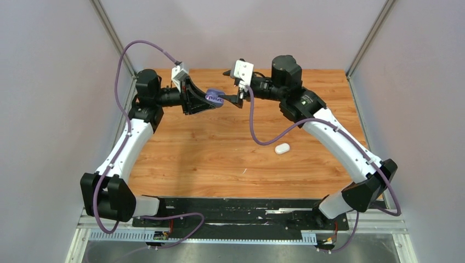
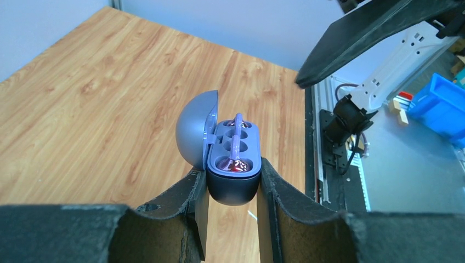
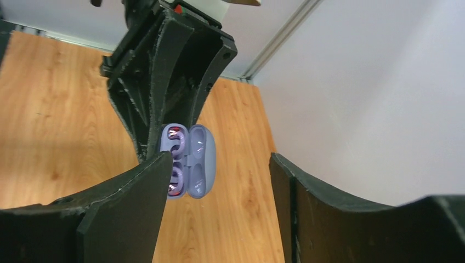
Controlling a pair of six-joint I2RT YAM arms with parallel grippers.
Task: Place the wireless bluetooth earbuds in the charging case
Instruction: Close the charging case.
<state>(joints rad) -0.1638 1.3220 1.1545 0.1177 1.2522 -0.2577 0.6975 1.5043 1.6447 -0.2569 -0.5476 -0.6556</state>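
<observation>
My left gripper (image 2: 233, 182) is shut on the dark lower half of a purple charging case (image 2: 233, 192), held in the air above the table. Its lid (image 2: 193, 133) stands open to the left. Two dark purple earbuds (image 2: 235, 164) sit in the case's wells, and both show red. From above, the case (image 1: 214, 97) hangs between the two arms at the back of the table. My right gripper (image 1: 231, 87) is open just right of it, with nothing between its fingers. In the right wrist view the case (image 3: 189, 160) lies just past the left fingertip (image 3: 153, 175).
A closed white oval case (image 1: 282, 148) lies on the wooden table (image 1: 208, 159) right of centre, near the right arm's purple cable (image 1: 253, 129). Grey walls and metal posts close in the table on three sides.
</observation>
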